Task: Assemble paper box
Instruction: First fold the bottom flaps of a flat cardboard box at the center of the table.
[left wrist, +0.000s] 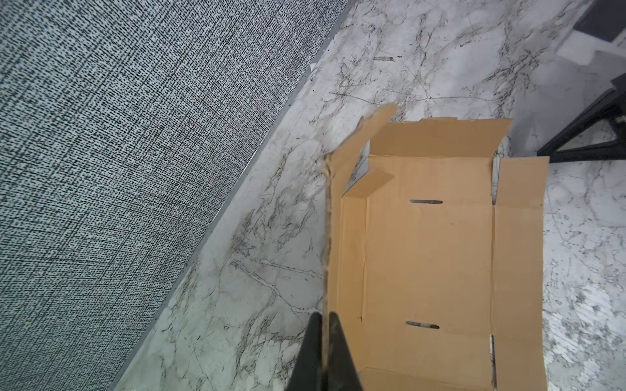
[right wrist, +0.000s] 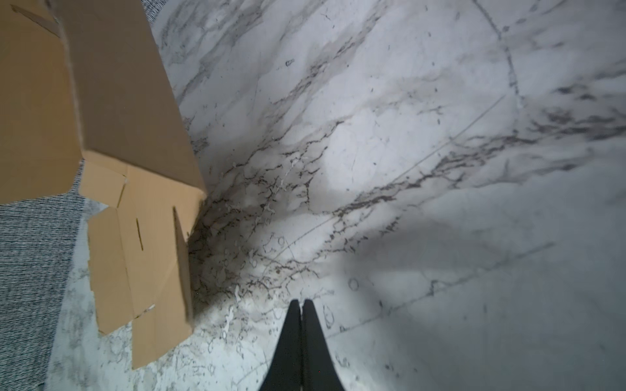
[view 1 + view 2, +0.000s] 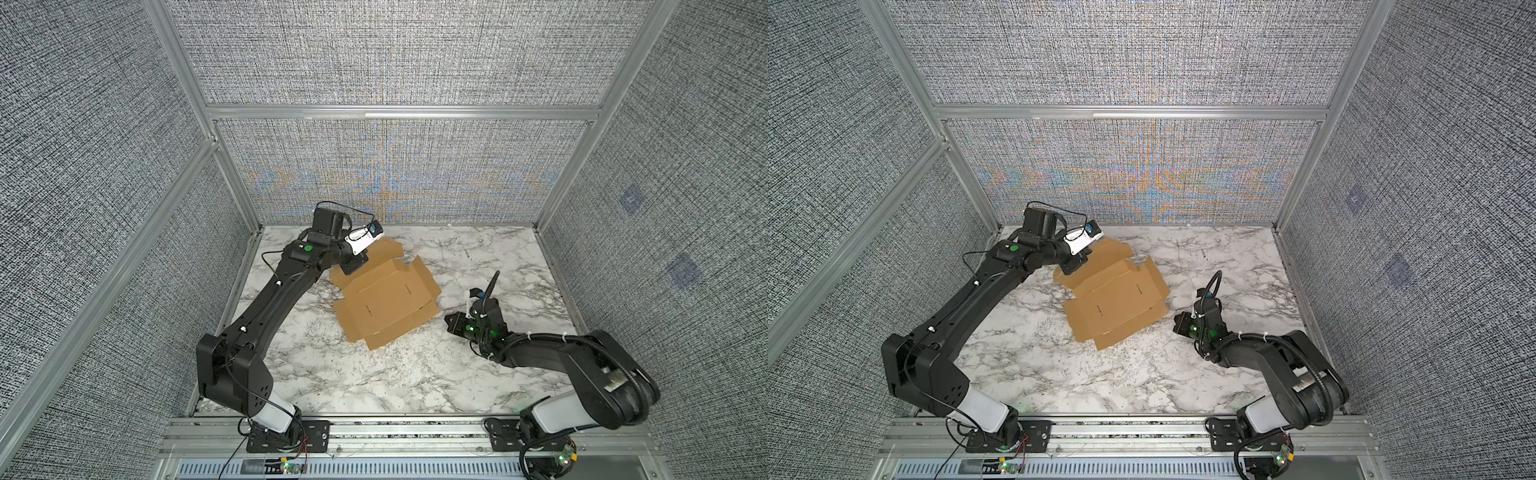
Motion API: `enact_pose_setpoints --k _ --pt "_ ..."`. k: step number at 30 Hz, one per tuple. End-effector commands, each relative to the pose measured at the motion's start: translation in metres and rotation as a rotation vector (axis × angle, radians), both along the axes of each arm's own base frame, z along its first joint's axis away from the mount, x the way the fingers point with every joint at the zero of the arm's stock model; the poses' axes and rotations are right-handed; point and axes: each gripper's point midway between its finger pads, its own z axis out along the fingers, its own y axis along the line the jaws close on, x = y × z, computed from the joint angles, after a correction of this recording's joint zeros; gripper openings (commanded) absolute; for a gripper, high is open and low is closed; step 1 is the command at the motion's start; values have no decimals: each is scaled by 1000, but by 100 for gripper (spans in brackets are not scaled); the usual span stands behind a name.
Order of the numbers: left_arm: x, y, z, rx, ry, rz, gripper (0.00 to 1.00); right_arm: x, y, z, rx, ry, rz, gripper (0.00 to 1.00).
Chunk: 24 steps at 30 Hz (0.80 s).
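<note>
The paper box (image 3: 386,299) (image 3: 1115,301) is a tan cardboard sheet, partly folded, lying near the middle of the marble table in both top views. Its floor panel has two slots, and some side flaps stand up. My left gripper (image 3: 351,266) (image 3: 1071,266) is at its far left corner. In the left wrist view the left gripper (image 1: 325,315) is shut on the thin raised edge of a side flap of the paper box (image 1: 430,257). My right gripper (image 3: 451,322) (image 3: 1179,322) sits low to the right of the box, apart from it. In the right wrist view the right gripper (image 2: 300,301) is shut and empty, with the box (image 2: 118,101) off to one side.
Grey fabric walls (image 3: 395,166) on an aluminium frame close the table (image 3: 374,374) in at the back and on both sides. A metal rail (image 3: 407,432) with both arm bases runs along the front. The back wall is close to the left gripper.
</note>
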Motion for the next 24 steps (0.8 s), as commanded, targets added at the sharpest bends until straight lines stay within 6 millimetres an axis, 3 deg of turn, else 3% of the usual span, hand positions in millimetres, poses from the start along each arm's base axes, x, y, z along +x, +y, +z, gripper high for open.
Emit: enact_pose_setpoints --k 1,14,24 --pt "0 -3 4 -17 -10 -16 0 14 30 43 167 -158 99 0" --pt "1 -3 2 -16 -8 -12 0 6 75 50 158 -159 244 0" --pt "1 -3 1 -16 -6 -13 0 -1 82 24 63 -104 274 0"
